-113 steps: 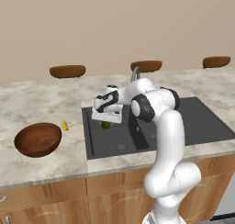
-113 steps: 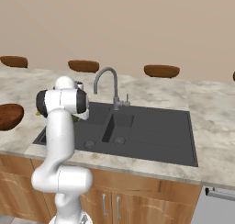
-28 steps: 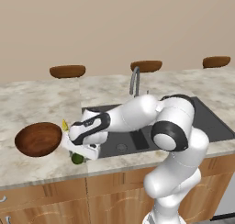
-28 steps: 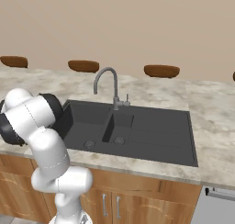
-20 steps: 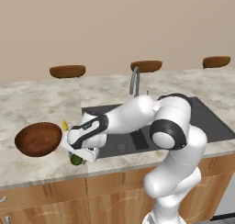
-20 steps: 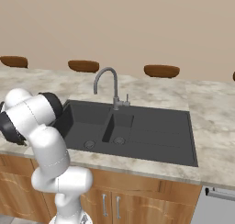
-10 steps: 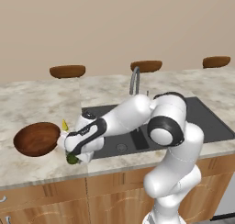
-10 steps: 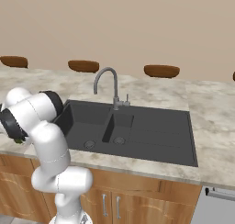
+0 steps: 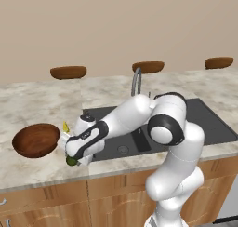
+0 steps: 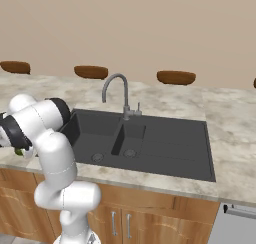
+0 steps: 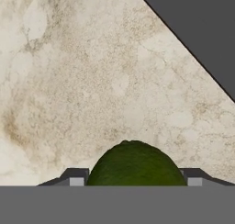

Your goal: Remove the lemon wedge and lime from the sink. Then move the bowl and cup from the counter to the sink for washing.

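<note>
Lime [image 11: 136, 165]: dark, mottled green. Counter [image 11: 92, 81]: beige marble with brown veining. Sink [image 10: 150, 140]: dark grey, faucet [image 10: 116, 93] grey metal. Bowl [image 9: 36, 140]: reddish-brown wood grain. Lemon wedge [image 9: 66, 127]: yellow. Stool tops [image 9: 68, 72]: brown. Cabinets [image 10: 150, 223]: orange-brown wood. Wall [image 9: 116, 26]: plain tan.

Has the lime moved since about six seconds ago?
Yes. The lime has left the sink basin and now sits in the gripper over the counter, near the bowl.
</note>
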Available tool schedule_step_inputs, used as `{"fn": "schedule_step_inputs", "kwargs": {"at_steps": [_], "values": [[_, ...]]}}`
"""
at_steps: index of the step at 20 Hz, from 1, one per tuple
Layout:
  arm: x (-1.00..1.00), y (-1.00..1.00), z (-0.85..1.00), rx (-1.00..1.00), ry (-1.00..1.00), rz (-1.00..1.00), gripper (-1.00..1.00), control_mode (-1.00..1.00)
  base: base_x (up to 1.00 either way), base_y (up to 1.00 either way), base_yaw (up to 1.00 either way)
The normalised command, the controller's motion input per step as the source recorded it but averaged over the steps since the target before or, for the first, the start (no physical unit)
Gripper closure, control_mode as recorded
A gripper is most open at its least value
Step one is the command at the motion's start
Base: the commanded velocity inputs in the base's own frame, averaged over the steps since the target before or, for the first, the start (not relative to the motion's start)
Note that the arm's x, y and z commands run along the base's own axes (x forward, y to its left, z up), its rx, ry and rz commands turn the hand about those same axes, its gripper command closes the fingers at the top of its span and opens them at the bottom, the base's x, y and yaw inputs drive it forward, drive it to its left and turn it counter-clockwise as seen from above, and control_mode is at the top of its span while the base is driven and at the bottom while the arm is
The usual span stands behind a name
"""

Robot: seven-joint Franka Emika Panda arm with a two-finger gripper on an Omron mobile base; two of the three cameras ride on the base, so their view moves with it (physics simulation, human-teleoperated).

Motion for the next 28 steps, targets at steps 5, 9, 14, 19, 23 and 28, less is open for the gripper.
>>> {"fn": "schedule_step_inputs", "kwargs": {"at_steps": [5, 9, 14, 19, 23, 28], "values": [[0.01, 0.00, -0.17, -0.01, 0.00, -0.08, 1.00, -1.00, 0.00, 0.00, 0.00], [0.00, -0.01, -0.13, -0.02, 0.00, -0.05, -1.00, -1.00, 0.00, 0.00, 0.00], [0.00, -0.07, 0.03, 0.00, 0.00, -0.04, -1.00, -1.00, 0.00, 0.00, 0.00], [-0.04, -0.10, 0.12, 0.00, 0.00, -0.01, -1.00, -1.00, 0.00, 0.00, 0.00], [-0.07, -0.13, 0.14, 0.00, 0.01, 0.00, -1.00, -1.00, 0.00, 0.00, 0.00], [-0.15, -0.19, 0.16, 0.00, 0.00, -0.01, -1.00, -1.00, 0.00, 0.00, 0.00]]}}
